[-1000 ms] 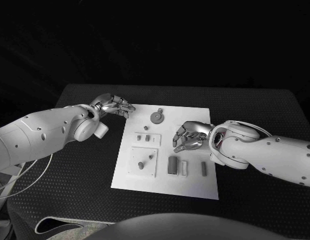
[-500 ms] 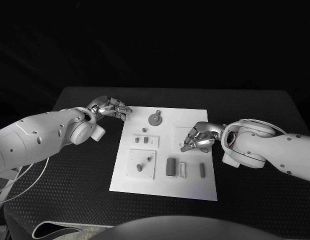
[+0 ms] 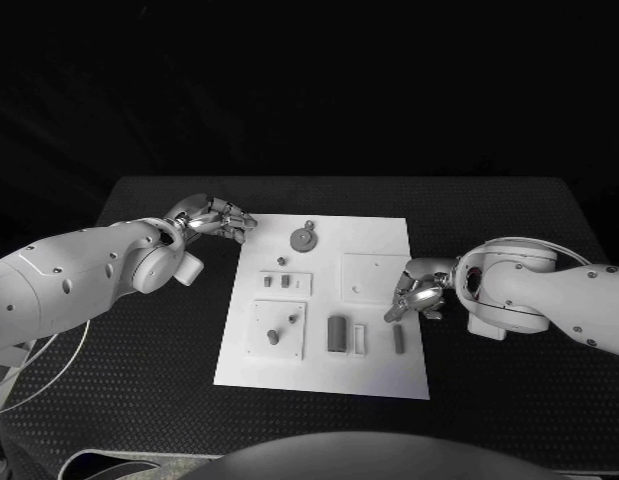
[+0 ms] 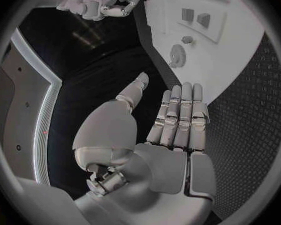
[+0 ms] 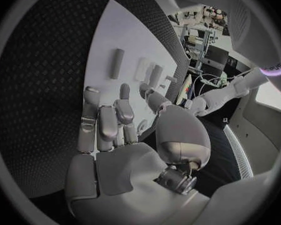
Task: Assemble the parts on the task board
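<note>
The white task board (image 3: 381, 365) lies in the middle of the black table. On it are a round grey part (image 3: 302, 239), a square plate (image 3: 374, 275), a dark block (image 3: 338, 333), a white bar (image 3: 360, 338) and a dark bar (image 3: 397, 339). My left hand (image 3: 216, 218) hovers off the board's far left corner, fingers stretched and holding nothing (image 4: 175, 125). My right hand (image 3: 420, 295) is at the board's right edge with nothing in it (image 5: 112, 130). The right wrist view shows the dark bar (image 5: 117, 63) ahead of its fingers.
Two smaller white plates carry little grey pieces: one (image 3: 286, 283) left of the square plate, one (image 3: 278, 328) nearer me with pegs. Black table (image 3: 540, 230) stretches on both sides of the board. In the left wrist view the round part (image 4: 177, 55) lies beyond the fingers.
My right hand has drawn back from over the board's middle to its right edge. The left hand has barely moved.
</note>
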You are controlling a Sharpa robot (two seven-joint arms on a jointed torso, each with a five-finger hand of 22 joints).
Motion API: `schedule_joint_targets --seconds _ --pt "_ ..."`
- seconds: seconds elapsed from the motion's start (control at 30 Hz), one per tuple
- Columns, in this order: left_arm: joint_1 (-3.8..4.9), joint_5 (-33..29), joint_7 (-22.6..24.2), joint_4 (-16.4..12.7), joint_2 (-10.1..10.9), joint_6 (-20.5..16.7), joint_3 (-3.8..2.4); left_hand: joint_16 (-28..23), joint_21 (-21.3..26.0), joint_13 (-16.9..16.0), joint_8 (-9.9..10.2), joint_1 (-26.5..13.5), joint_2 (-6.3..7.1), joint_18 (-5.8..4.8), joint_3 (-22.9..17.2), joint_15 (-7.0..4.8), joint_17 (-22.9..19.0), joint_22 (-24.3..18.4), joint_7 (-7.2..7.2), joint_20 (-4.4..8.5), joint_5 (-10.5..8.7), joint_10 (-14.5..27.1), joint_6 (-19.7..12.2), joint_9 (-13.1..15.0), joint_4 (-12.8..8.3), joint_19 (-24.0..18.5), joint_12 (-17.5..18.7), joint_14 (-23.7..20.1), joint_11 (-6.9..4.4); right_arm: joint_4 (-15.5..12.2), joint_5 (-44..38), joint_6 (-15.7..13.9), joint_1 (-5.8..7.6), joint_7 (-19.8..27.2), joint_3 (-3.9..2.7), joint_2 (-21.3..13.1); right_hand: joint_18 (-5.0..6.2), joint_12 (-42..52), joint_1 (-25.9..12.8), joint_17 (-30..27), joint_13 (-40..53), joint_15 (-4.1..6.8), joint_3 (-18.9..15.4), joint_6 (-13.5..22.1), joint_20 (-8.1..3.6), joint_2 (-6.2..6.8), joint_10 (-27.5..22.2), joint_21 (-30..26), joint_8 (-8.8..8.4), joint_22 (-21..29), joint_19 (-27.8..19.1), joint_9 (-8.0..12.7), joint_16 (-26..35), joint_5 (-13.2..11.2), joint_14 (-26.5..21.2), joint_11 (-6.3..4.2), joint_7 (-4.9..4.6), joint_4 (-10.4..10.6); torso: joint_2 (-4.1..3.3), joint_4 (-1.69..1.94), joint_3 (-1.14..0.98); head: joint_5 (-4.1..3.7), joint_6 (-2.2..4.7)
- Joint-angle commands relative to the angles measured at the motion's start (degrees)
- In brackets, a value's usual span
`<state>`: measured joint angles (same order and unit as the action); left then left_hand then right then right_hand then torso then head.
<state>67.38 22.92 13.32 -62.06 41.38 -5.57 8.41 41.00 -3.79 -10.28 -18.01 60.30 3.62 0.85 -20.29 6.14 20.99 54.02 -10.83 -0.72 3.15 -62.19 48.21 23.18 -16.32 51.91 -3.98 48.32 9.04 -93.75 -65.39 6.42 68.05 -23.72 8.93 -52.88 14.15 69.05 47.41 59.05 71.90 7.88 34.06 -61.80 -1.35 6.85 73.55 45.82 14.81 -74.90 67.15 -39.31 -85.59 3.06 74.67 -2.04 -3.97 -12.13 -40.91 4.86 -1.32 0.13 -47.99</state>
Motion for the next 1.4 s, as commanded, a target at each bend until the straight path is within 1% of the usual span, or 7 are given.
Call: schedule_joint_targets --seconds 0.03,0.13,0.27,0.53,0.93,1.23,1.4 --pt "0.02 -0.58 0.86 -0.16 0.03 0.72 -0.03 -0.28 -0.2 0.04 0.12 -0.5 -0.28 0.99 0.11 0.33 0.06 -0.06 -0.06 -0.04 0.09 0.36 -0.34 -0.05 -0.02 -0.15 -0.04 0.1 0.0 -0.25 -7.12 3.72 -0.17 -4.34 0.08 0.0 0.85 0.4 -0.86 0.4 0.13 0.19 0.25 -0.56 -0.16 0.62 0.17 0.37 0.37 -0.95 0.34 -0.11 -0.27 -0.22 0.51 -0.35 0.05 0.81 0.0 0.01 -0.05 -0.17 -0.05" --pt "0.02 -0.6 0.99 -0.16 0.04 0.7 -0.03 -0.29 -0.2 0.04 0.11 -0.53 -0.28 0.99 0.12 0.33 0.07 -0.06 -0.06 -0.04 0.09 0.35 -0.33 -0.05 -0.01 -0.15 -0.04 0.1 0.0 -0.21 -7.14 3.01 -0.28 -4.9 0.1 -0.01 0.85 0.38 -2.25 0.57 0.13 0.27 0.59 -0.7 -0.29 1.22 0.37 0.37 0.38 -0.93 0.47 -0.21 -0.34 -0.22 0.69 -0.43 0.13 2.29 0.02 0.02 -0.03 -0.22 -0.13" --pt "0.02 -0.66 1.09 -0.19 -0.03 0.7 -0.03 -0.29 -0.2 0.04 0.1 -0.57 -0.29 0.99 0.13 0.34 0.08 -0.06 -0.06 -0.04 0.09 0.35 -0.33 -0.05 0.0 -0.15 -0.05 0.11 0.0 0.05 -7.13 2.67 -0.49 -5.36 0.14 0.15 0.85 0.42 -4.27 0.73 0.19 0.27 0.31 -0.8 -0.27 1.0 0.52 0.33 0.39 -0.92 0.47 -0.26 -0.37 -0.22 0.8 -0.45 0.16 3.72 0.02 0.13 0.01 -0.38 -0.21" --pt "0.01 -0.68 1.13 -0.19 0.03 0.53 -0.03 -0.31 -0.2 0.04 0.09 -0.66 -0.31 0.99 0.16 0.33 0.11 -0.07 -0.05 -0.04 0.09 0.34 -0.32 -0.05 0.02 -0.14 -0.06 0.11 -0.01 0.8 -7.14 5.13 -1.22 -5.7 0.45 0.76 0.85 0.77 -6.37 1.05 0.54 0.4 0.58 -1.18 -0.57 0.56 1.08 0.4 0.46 -1.04 0.44 -0.37 -0.5 -0.22 1.07 -0.67 0.38 4.94 0.01 0.16 0.04 -0.4 -0.33" --pt "0.01 -0.73 1.33 -0.26 0.13 0.41 -0.03 -0.33 -0.2 0.03 0.08 -0.74 -0.32 0.99 0.18 0.33 0.14 -0.08 -0.05 -0.04 0.09 0.32 -0.32 -0.05 0.02 -0.15 -0.07 0.11 -0.02 1.13 -6.75 6.25 -2.39 -6.0 0.6 1.16 0.85 0.5 -7.15 0.73 0.38 0.45 0.6 -1.21 -0.67 0.94 0.97 0.43 0.36 -1.09 0.32 -0.33 -0.44 -0.22 0.89 -0.72 0.42 5.02 0.01 0.14 0.18 -0.27 -0.03" --pt "0.01 -0.77 1.39 -0.31 0.06 0.48 -0.03 -0.35 -0.2 0.03 0.07 -0.78 -0.32 1.0 0.19 0.33 0.17 -0.09 -0.04 -0.03 0.09 0.32 -0.32 -0.05 0.01 -0.15 -0.07 0.11 -0.03 1.81 -6.75 5.9 -3.07 -6.01 0.63 2.04 0.85 0.09 -7.1 0.43 0.1 0.48 0.9 -1.11 -0.75 1.32 0.73 0.44 0.24 -1.1 0.23 -0.29 -0.35 -0.21 0.7 -0.7 0.4 4.72 0.04 0.16 0.08 -0.42 0.1" --pt "0.01 -0.77 1.38 -0.26 0.04 0.5 -0.03 -0.36 -0.2 0.03 0.07 -0.79 -0.34 1.0 0.19 0.33 0.18 -0.09 -0.04 -0.03 0.1 0.32 -0.32 -0.05 0.0 -0.15 -0.07 0.11 -0.03 2.29 -6.61 5.59 -3.65 -6.02 0.64 2.7 0.85 -0.68 -7.12 0.12 -0.48 0.48 1.14 -0.97 -0.77 0.89 0.21 0.43 0.11 -1.09 0.16 -0.25 -0.25 -0.21 0.51 -0.65 0.34 4.53 0.04 0.19 0.07 -0.54 0.04"
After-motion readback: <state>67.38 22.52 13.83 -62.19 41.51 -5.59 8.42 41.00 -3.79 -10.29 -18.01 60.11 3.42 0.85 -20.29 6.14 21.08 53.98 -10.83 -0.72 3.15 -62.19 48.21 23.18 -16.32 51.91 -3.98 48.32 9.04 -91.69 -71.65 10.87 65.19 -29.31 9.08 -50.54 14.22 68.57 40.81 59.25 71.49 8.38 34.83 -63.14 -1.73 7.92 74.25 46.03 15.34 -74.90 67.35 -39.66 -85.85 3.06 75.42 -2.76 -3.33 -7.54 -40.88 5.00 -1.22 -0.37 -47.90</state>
